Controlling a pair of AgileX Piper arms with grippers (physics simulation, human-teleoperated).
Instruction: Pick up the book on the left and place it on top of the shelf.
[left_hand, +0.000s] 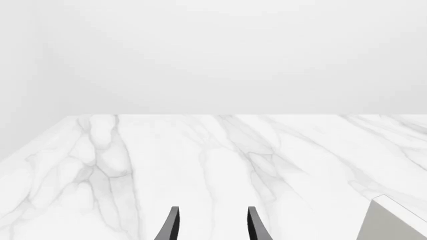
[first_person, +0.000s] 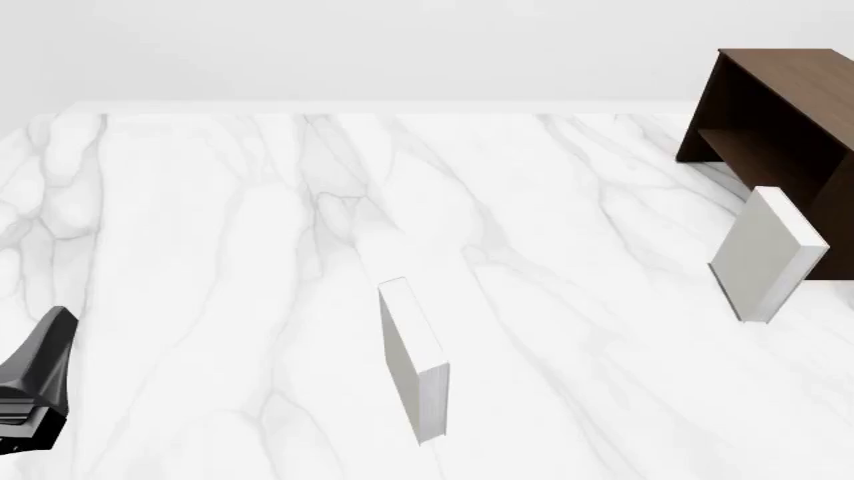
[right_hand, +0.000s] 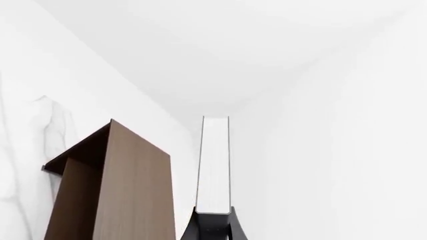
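At the lower left edge of the front view sits the left end effector (first_person: 38, 385). In its own wrist view its two dark fingers (left_hand: 173, 224) stand well apart with only bare marble surface (left_hand: 200, 160) between them, so it is wide open and holds nothing. A corner of a pale grey-white book (left_hand: 393, 220) shows at the edge of that view, off to one side of the fingers.

Near the lower centre of the front view that pale book (first_person: 414, 360) stands on edge on the surface (first_person: 200, 250). A second pale book (first_person: 767, 255) stands tilted at the right, just in front of the dark brown shelf (first_person: 787, 110) in the upper right corner. The right arm is out of this frame.

The task's book (right_hand: 215, 165) appears only in the right wrist view. The right end effector (right_hand: 214, 216) is closed around one end of it. Its white page edge faces the camera, and its long axis runs straight out along the fingers. The shelf (right_hand: 113, 185) lies close beside the book, with a narrow gap between them and no contact.

I judge the book lifted and the carry nearly done. The placing falls to the right arm, since the left is well apart from the shelf. What matters next is bringing the book sideways across that gap over the shelf's top panel.
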